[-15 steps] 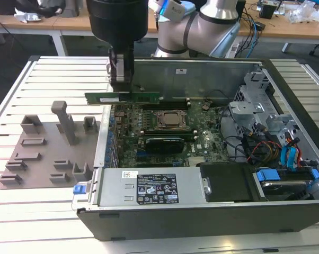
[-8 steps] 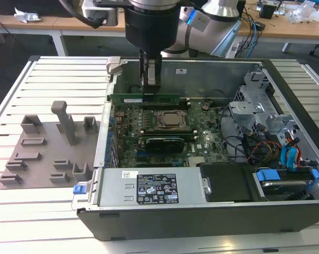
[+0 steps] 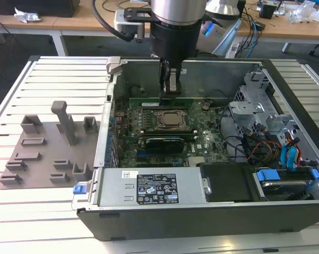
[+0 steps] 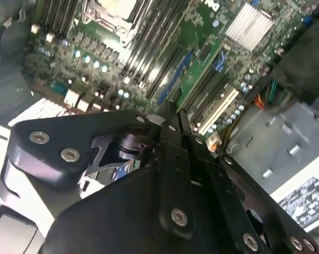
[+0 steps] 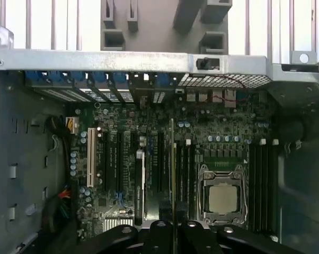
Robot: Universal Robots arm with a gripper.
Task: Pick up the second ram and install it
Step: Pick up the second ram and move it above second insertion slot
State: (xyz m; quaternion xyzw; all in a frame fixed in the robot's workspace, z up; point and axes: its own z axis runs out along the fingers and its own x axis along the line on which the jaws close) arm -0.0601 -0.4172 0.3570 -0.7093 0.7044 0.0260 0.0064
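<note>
Gripper (image 3: 170, 91) is clenched on the second ram (image 5: 173, 169), edge-down and parallel to the memory slots (image 5: 187, 174) beside the CPU socket (image 5: 223, 198), apparently for seating.

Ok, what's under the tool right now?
The second ram, edge-on, gripped by the tool, over the memory slots beside the CPU socket. The stick covers its own lower edge, so seating can't be seen.

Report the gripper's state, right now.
Gripper: closed on the second ram, holding it edge-down beside the CPU socket.
</note>
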